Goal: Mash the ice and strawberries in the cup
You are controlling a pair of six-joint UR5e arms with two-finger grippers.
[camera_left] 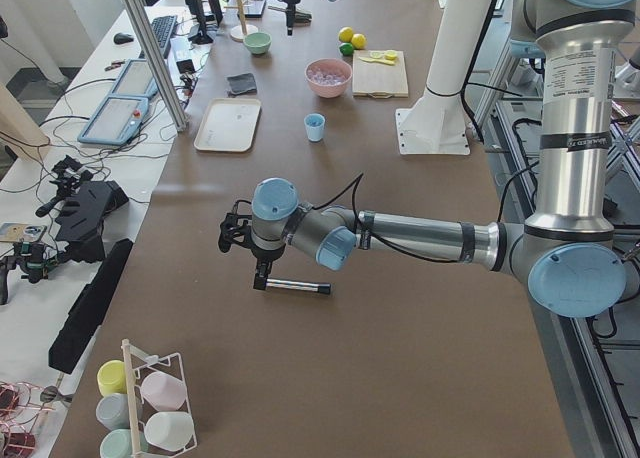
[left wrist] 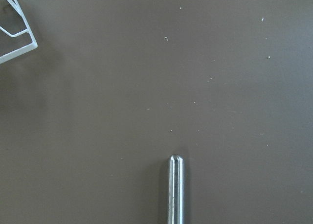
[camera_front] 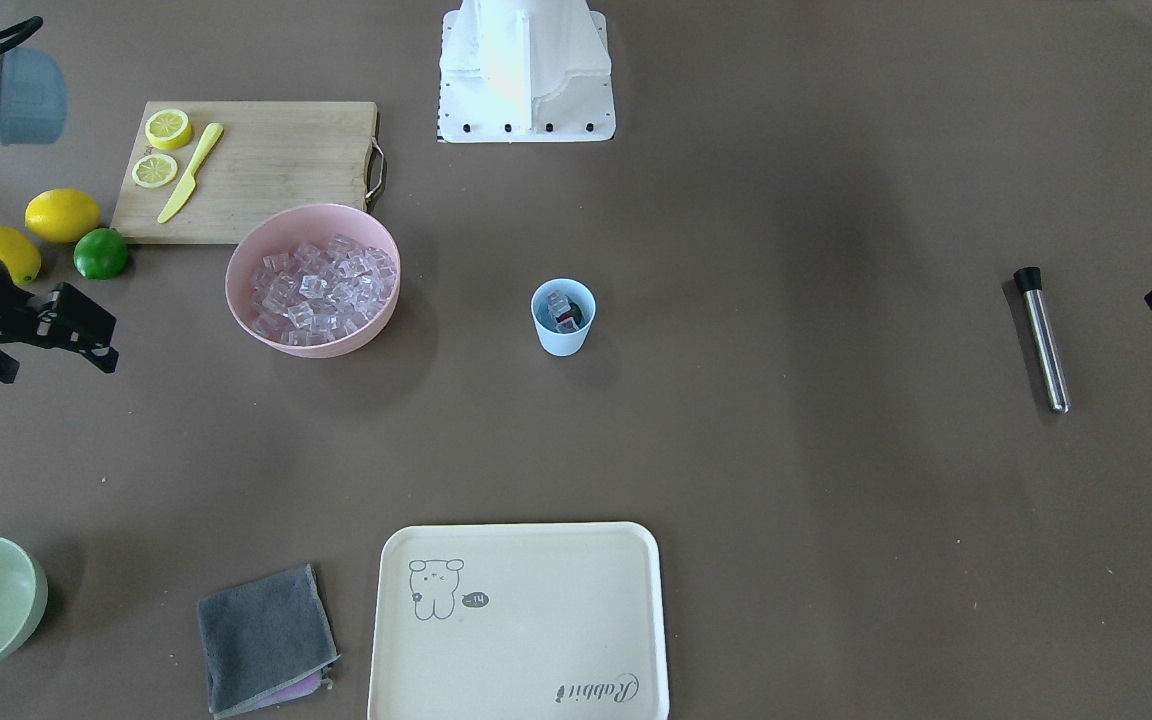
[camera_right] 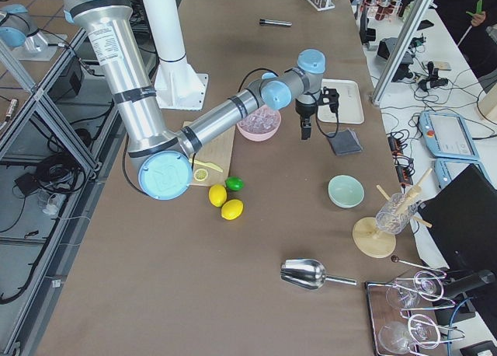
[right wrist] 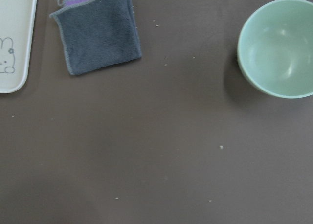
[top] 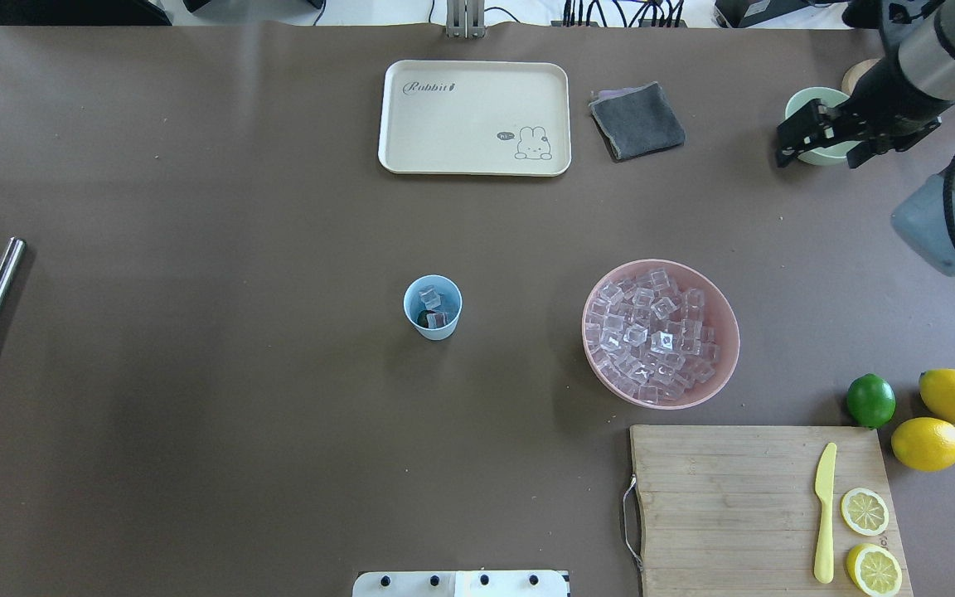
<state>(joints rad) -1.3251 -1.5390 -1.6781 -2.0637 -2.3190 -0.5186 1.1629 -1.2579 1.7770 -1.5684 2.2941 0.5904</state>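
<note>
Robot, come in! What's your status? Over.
Right gripper open, empty. Left gripper over the metal rod, jaws unclear. Cup holds ice and strawberry. Nothing blocking it.

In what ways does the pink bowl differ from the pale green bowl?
The pink bowl holds many ice cubes; the pale green bowl is empty. The pink bowl is wider than the pale green bowl. Both are round and stand upright.
</note>
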